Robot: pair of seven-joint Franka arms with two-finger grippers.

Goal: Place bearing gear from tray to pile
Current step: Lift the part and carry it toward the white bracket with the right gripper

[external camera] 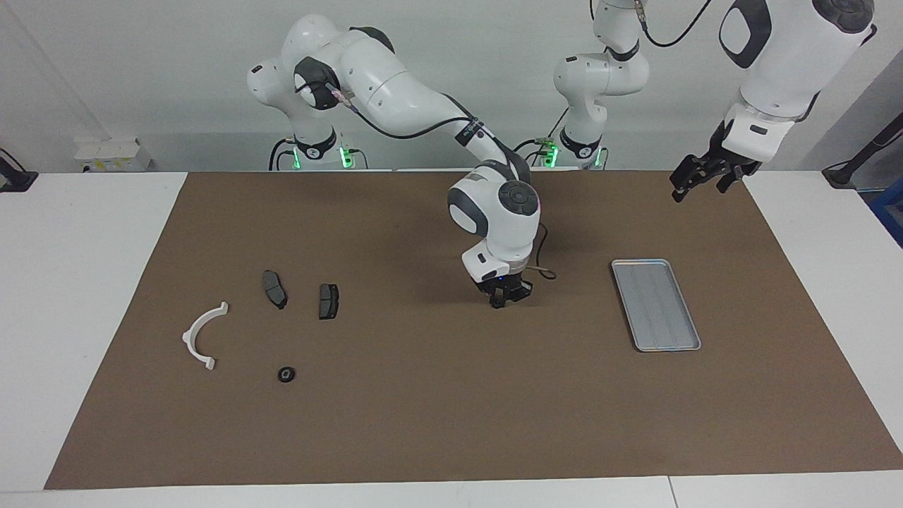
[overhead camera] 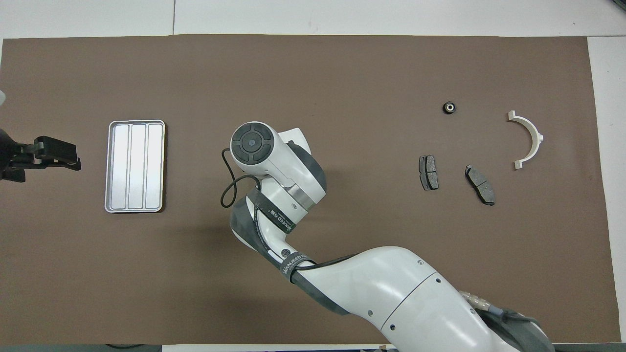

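The right gripper (external camera: 509, 295) hangs low over the brown mat (external camera: 437, 395), between the tray (external camera: 656, 305) and the pile, and whether its fingers are spread or closed cannot be told. In the overhead view it is wholly hidden under the right arm's own wrist and forearm, which come in from the bottom edge and are cut off there. A black cable loops out beside the wrist.

The left gripper (external camera: 705, 178) waits in the air, over the mat's edge toward the left arm's end of the tabletop (external camera: 85, 296), on the robots' side of the tray; its fingers are wide open, and in the overhead view only its dark tip (overhead camera: 49, 152) shows at the frame's edge.

The tray lies flat on the mat with nothing showing on its ridged floor.

The bearing gear (external camera: 286, 374), a small dark ring, lies on the mat well apart from the tray, toward the right arm's end, with the pile. Near it are the white half-ring (external camera: 201, 337) and, nearer to the robots than the gear, the two dark brake pads (external camera: 274, 289) (external camera: 328, 301), all apart from one another.
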